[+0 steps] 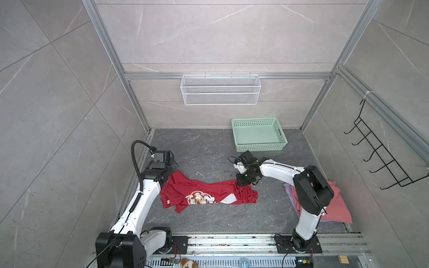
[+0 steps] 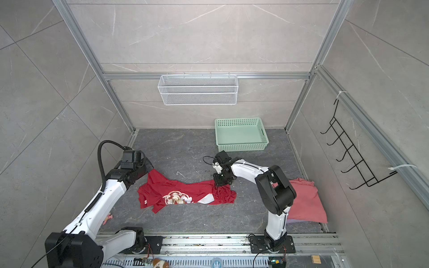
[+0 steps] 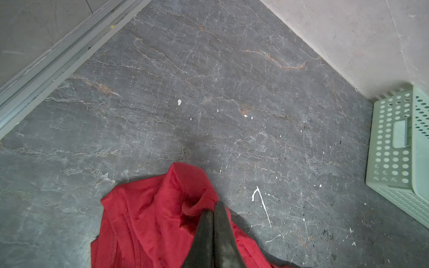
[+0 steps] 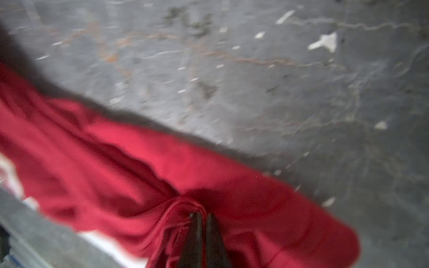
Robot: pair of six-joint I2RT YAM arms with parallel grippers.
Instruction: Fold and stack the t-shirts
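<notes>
Grip check: left gripper (image 3: 213, 210) has its jaws closed, pinching one end of the red shirt (image 1: 220, 189). The right gripper (image 4: 201, 215) has its jaws clamped on a bunched fold at the opposite end. The shirt is strung rumpled between the two sets of jaws and lies mostly on the floor (image 1: 209, 220). Its white-and-gold print (image 1: 198, 198) faces up between them. The neck tag (image 1: 167, 201) is too small to read. The pink shirt (image 1: 339, 208) lies over the lavender shirt (image 1: 289, 189) — well apart from the right jaws, behind that arm. The basket (image 1: 257, 134) sits beyond the right jaws.
</notes>
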